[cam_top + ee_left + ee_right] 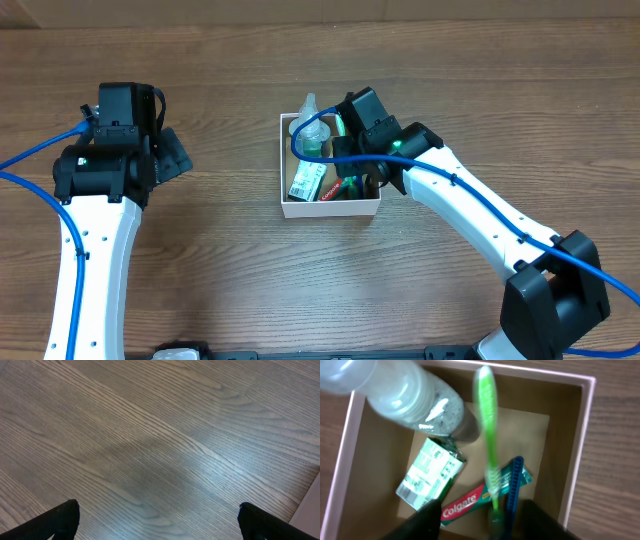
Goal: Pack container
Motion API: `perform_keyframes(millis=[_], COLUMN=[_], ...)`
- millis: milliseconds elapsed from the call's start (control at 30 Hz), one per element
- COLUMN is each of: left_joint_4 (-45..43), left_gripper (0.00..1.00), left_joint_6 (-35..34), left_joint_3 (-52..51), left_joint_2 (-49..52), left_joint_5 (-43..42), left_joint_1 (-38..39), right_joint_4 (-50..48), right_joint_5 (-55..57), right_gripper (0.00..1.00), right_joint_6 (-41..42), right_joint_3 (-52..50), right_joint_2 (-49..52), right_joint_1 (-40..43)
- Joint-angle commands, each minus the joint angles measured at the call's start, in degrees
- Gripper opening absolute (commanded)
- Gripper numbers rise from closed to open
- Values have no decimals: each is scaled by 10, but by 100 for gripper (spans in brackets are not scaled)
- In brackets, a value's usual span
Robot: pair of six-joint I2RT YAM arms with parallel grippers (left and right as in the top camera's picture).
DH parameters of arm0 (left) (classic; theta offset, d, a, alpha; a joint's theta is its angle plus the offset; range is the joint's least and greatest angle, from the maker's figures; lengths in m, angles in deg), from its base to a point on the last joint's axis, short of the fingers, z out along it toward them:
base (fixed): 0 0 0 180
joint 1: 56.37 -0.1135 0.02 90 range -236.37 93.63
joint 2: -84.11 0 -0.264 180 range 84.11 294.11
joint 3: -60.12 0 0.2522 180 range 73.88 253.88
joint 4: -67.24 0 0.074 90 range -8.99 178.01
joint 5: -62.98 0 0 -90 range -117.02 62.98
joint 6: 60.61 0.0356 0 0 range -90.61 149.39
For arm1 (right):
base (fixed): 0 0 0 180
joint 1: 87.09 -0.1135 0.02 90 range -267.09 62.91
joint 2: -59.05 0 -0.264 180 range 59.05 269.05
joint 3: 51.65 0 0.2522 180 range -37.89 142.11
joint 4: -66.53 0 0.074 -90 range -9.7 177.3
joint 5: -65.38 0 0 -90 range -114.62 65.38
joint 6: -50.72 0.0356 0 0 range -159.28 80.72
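Hovering above the container (330, 209), the right hand (485, 522) (spread wide) points inside.

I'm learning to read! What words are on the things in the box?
"Colgate": on the red end of the toothpaste tube.
The white-and-green packet has print, but it is too blurred to read.
Nothing else shows words.

The surface (150, 435) is showing matt, faintly sheened wood grain. The container (566, 445) is showing plain matt brown cardboard inside. The bottle (410, 395) is gleaming as glossy translucent plastic.
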Motion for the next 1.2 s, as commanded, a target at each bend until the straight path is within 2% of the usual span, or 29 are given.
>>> perform_keyframes(millis=[0,67,133,167,233,433,667,833,1067,1167], left_joint_4=[0,0,-1,0,-1,-1,0,-1,-1,0], left_gripper=[100,100,100,100,100,100,100,100,100,100], left_joint_6=[-6,-6,-6,-6,-6,-6,-6,-6,-6,-6], left_joint_3=[7,7,7,7,7,7,7,7,7,7], left_joint_2=[0,0,0,0,0,0,0,0,0,0], left_joint_5=[9,9,9,9,9,9,9,9,9,9], left_joint_1=[-2,-2,-2,-2,-2,-2,-2,-2,-2,-2], right_joint_4=[0,3,14,22,47,154,261,336,438,447], right_joint_5=[8,8,8,8,8,54,54,54,54,53], right_gripper=[67,71,79,84,100,100,100,100,100,100], right_joint_6=[0,3,7,16,33,32,50,62,62,62], right_joint_3=[9,16,24,28,28,28,28,28,27,27], right_joint_2=[-4,-20,-45,-65,-120,-304,-527,-638,-667,-667], right_joint_1=[6,13,24,33,54,77,77,77,77,77])
